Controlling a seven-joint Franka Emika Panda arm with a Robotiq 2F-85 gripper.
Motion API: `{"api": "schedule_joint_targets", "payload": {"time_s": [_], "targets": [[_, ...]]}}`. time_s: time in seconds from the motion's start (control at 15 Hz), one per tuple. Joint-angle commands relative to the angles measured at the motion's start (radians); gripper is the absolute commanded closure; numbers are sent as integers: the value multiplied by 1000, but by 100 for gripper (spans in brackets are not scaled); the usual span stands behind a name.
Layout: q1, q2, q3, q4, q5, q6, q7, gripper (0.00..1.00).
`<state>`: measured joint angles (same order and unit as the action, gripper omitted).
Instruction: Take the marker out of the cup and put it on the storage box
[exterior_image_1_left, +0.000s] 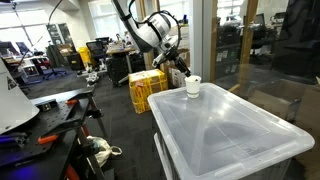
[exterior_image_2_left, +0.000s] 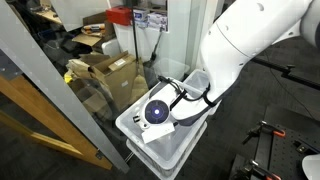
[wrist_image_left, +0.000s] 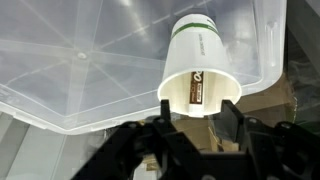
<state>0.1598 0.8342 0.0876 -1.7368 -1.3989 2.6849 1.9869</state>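
Presently the small white tapered cup (wrist_image_left: 200, 62), ringed by a green band, stands on the ridged clear lid of the large translucent whitish storage box (wrist_image_left: 70, 70), close to one corner of it in an exterior view (exterior_image_1_left: 192, 86). The slim white marker (wrist_image_left: 197, 88) is in the cup; only its white end and brown label with white lettering show inside the rim in the wrist view.

The black Robotiq gripper (wrist_image_left: 195, 128) hangs just over the cup with its fingers (wrist_image_left: 150, 140) spread about as wide as the rim. It has hold of nothing, and the marker is apart from both fingers.

Beyond the box, a box wrapped in yellow tape sits on the dark floor, and a cluttered workbench (exterior_image_1_left: 45, 108) lies well apart to the side. In an exterior view, brown cardboard boxes (exterior_image_2_left: 108, 68) stand behind a glass panel (exterior_image_2_left: 60, 85) beside the box (exterior_image_2_left: 165, 150).

That same view hides the cup and the fingers behind the bulky white arm (exterior_image_2_left: 250, 45) and its round wrist (exterior_image_2_left: 155, 112). The marker cannot be made out in either exterior view, and the wrist view cuts off the finger bases.
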Motion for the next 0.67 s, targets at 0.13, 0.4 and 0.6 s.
{"api": "schedule_joint_targets", "payload": {"time_s": [0.13, 0.4, 0.6], "targets": [[-12, 27, 1, 36, 4, 10, -32, 44], [-19, 55, 2, 65, 1, 18, -38, 44], [-21, 78, 3, 91, 0, 22, -41, 46]]}}
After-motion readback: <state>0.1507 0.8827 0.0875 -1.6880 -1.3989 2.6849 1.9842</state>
